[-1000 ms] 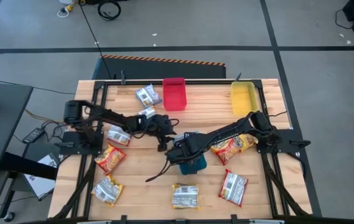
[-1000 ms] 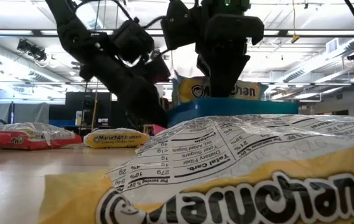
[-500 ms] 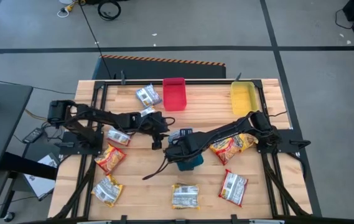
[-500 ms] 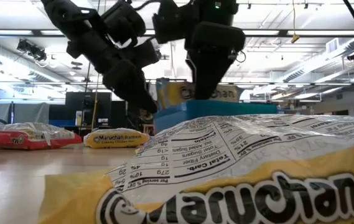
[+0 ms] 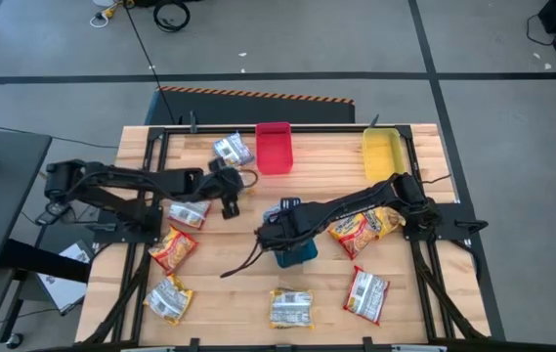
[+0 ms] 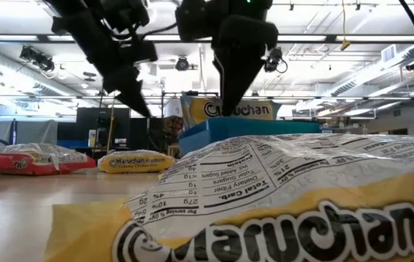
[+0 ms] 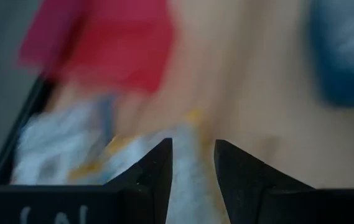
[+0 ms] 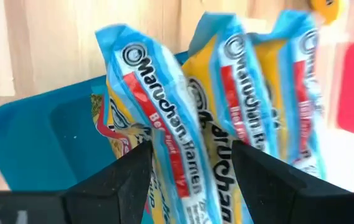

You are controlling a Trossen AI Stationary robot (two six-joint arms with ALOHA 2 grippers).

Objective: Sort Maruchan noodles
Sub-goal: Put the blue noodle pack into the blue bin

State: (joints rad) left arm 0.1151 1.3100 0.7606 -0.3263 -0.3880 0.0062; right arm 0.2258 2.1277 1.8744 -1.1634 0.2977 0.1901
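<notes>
Now the right gripper [image 5: 279, 223], jaws spread, has just released blue Maruchan packets [image 8: 226, 124] standing upright in the blue tray [image 5: 297, 254] (table center). The left gripper [image 5: 227, 196], fingers slightly parted and empty, has retreated toward ten o'clock.

A blue tray [image 5: 297, 256] is seen in the middle of the pale striped wooden table [image 5: 229, 269]. Beside the blue tray, at the far edge, a red tray [image 5: 273, 147] and a yellow tray [image 5: 382, 153] are seen. Blue packets [image 8: 164, 124] with yellow, red and white print are seen standing in the blue tray. Red-orange packets [image 5: 365, 227] are seen near it.
</notes>
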